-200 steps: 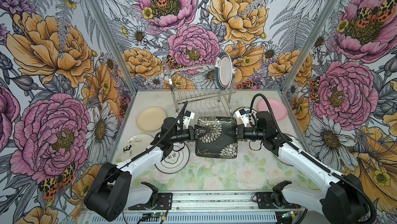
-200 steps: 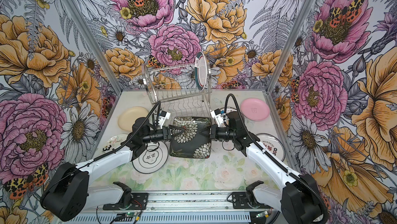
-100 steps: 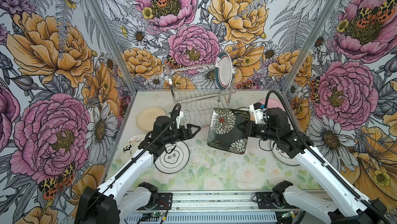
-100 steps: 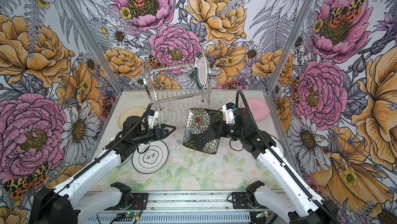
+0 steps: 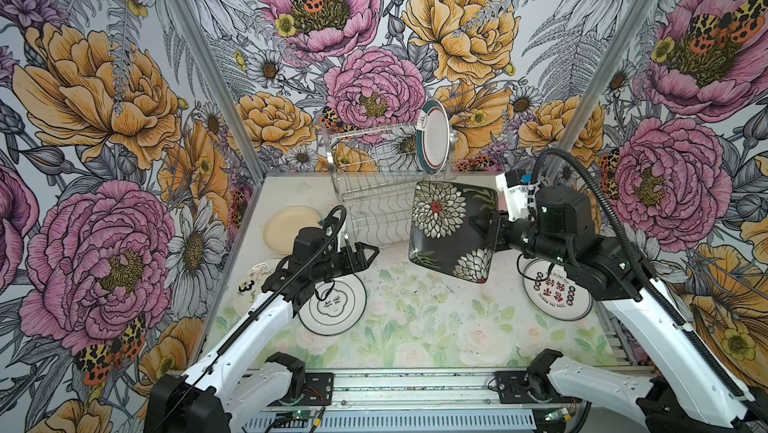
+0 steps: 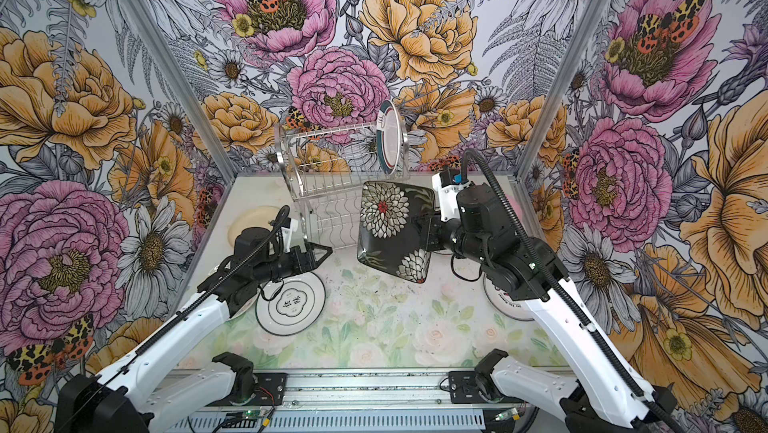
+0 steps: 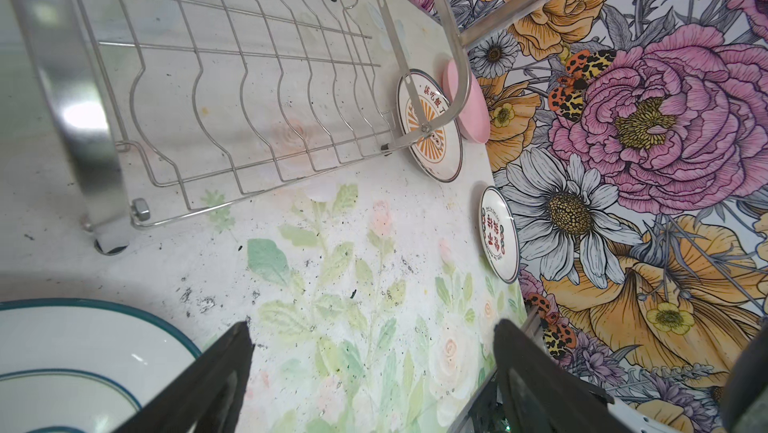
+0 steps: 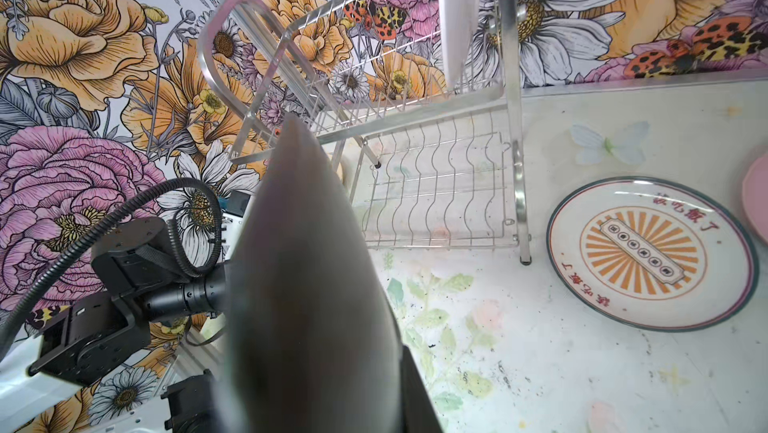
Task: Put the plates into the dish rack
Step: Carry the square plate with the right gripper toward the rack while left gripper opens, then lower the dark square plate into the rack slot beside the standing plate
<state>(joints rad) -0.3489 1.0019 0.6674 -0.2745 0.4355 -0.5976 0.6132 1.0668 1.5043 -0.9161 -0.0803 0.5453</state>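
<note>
Right jaws: clamped on the right edge of the black square floral plate (image 5: 453,229). The plate was clear of the counter (image 5: 415,327), tilted with its patterned face towards the top cameras, and just in front of the right half of the dish rack (image 5: 374,185). Its lowest corner was near the counter.

Left jaws: wide apart and holding nothing. They hovered above a dark-rimmed white plate (image 5: 336,306) lying flat, just in front of the rack's left leg.

The dish rack stood at the back centre of the counter. One teal-rimmed plate (image 5: 433,135) stood upright at the right end of its upper tier.

A cream plate (image 5: 291,229) lay flat to the left of the rack. A white plate with black markings (image 5: 253,281) lay partly under the left arm. A plate with red characters (image 5: 557,291) lay partly under the right arm. The right wrist view showed an orange sunburst plate (image 8: 652,252) flat beside the rack's right leg. The left wrist view showed a pink plate (image 7: 465,106) just beyond it.
</note>
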